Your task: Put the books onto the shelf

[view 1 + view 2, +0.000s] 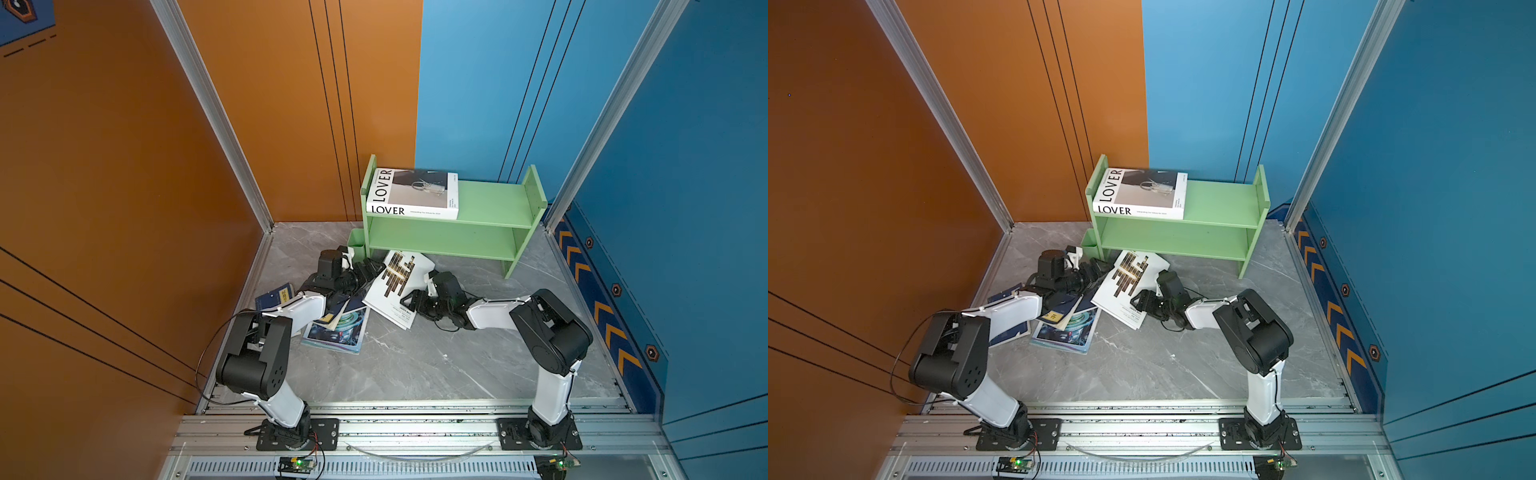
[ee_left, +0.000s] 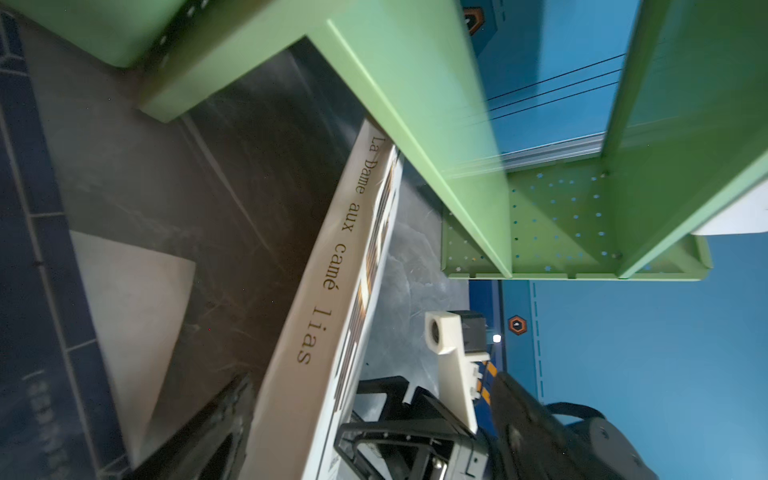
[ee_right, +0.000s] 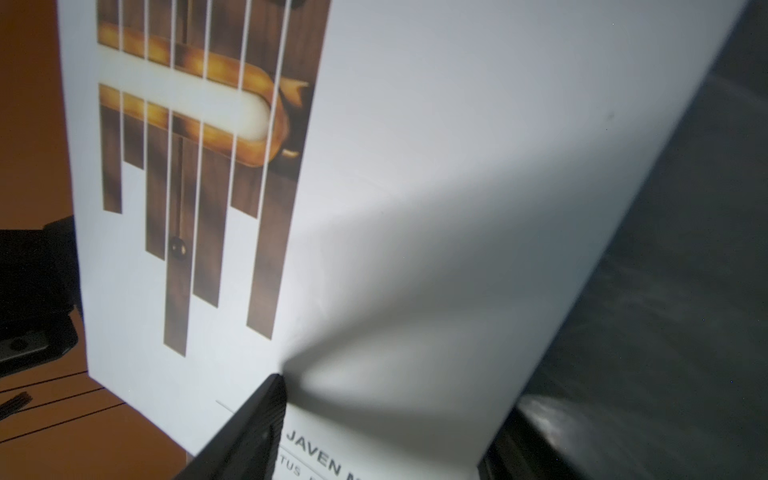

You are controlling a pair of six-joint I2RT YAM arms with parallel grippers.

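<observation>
Nearest, both arm bases sit on the rail (image 1: 415,432), well apart from the shelf (image 1: 490,203), across the floor (image 1: 415,365).

Just before the shelf's lower tier, a white book (image 1: 395,291) with a brown striped cover stands tilted on the floor, its far corner close to the shelf's foot. The left gripper (image 1: 372,266) meets this book on the side toward the shelf's cup (image 1: 356,243). Its jaws are spread wide, and in the left wrist view one finger (image 2: 224,419) sits beside the spine (image 2: 316,291); the other finger is across from it, beyond the book. The right gripper (image 1: 409,297) is at the book's opposite edge. One finger (image 3: 257,424) lies on the cover (image 3: 415,208), but whether it clamps the book cannot be told.

LOVER (image 1: 415,193) lies flat on the shelf's top tier, against the cup-side panel.

A magazine (image 1: 340,332) and navy books (image 1: 272,296) lie heaped on the floor before the shelf's cup side, partly under the left arm.
</observation>
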